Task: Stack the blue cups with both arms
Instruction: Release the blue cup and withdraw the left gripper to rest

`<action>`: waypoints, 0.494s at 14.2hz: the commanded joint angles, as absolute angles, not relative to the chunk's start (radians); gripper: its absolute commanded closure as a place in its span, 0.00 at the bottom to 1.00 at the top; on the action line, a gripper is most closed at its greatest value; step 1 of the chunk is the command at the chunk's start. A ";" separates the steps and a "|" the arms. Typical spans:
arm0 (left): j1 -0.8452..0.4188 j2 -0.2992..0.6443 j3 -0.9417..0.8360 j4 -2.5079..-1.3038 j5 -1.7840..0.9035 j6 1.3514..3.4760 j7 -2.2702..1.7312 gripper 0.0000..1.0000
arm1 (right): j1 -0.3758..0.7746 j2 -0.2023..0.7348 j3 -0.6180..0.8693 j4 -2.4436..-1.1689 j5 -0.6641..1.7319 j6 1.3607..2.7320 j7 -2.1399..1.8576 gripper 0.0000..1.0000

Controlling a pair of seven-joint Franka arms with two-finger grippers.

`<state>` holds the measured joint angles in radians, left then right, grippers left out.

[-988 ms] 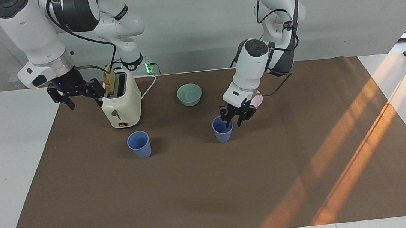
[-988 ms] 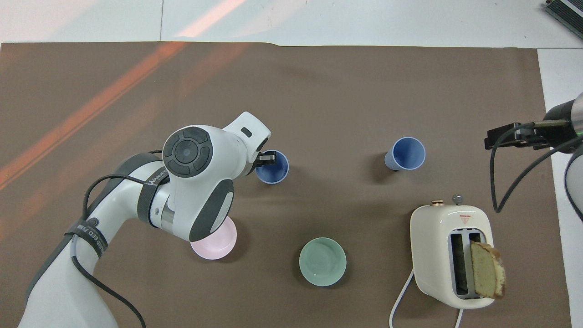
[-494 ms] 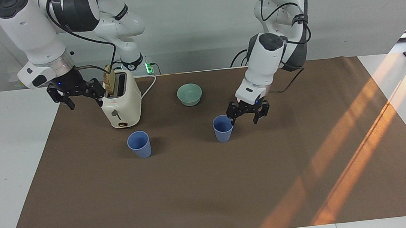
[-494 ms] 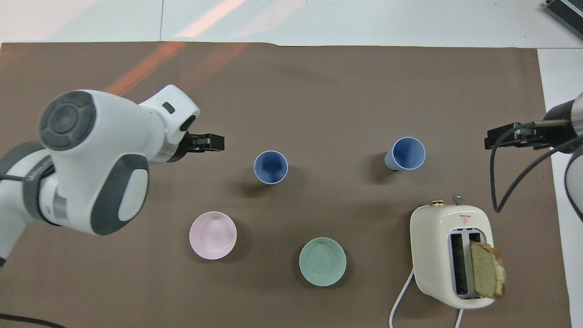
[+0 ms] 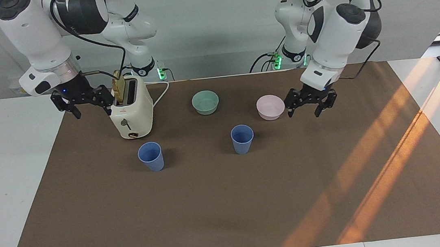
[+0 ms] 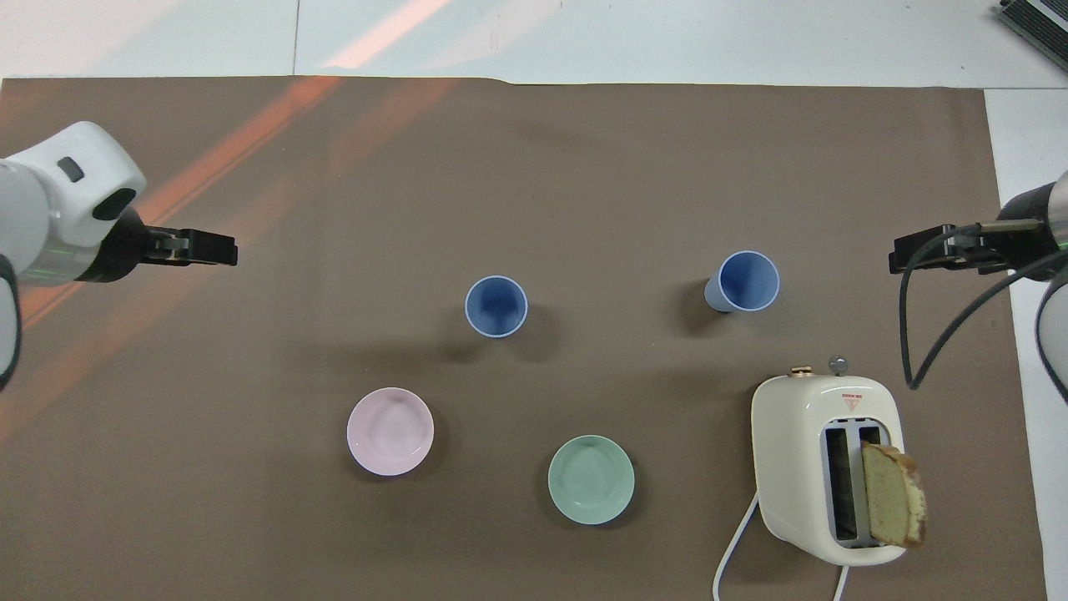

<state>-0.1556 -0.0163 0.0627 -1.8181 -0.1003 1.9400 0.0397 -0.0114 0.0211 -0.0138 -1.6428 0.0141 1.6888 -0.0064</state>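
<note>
Two blue cups stand upright and apart on the brown mat. One cup (image 5: 242,138) (image 6: 496,306) is near the mat's middle. The other cup (image 5: 150,156) (image 6: 745,282) stands toward the right arm's end, farther from the robots than the toaster. My left gripper (image 5: 305,113) (image 6: 225,250) hangs open and empty over the mat, beside the pink bowl and toward the left arm's end. My right gripper (image 5: 92,110) (image 6: 897,257) waits open and empty in the air beside the toaster, over the mat's edge.
A cream toaster (image 5: 130,110) (image 6: 826,463) with a slice of bread in it stands at the right arm's end, its cord trailing toward the robots. A mint-green bowl (image 5: 205,101) (image 6: 591,479) and a pale pink bowl (image 5: 270,106) (image 6: 390,431) sit nearer to the robots than the cups.
My left gripper opened at the middle cup's rim, let go of it, then rose and pulled away toward the left arm's end, uncovering the pink bowl. The right arm has not moved.
</note>
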 commanded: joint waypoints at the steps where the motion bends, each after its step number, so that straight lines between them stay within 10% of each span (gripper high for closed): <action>1: -0.079 0.006 0.049 -1.726 -0.083 1.856 0.124 0.00 | -0.017 0.011 -0.009 -1.643 0.023 1.681 -0.025 0.00; 7: -0.032 0.049 0.049 -1.606 -0.018 1.783 0.215 0.00 | -0.020 0.009 -0.006 -1.646 0.031 1.690 -0.026 0.00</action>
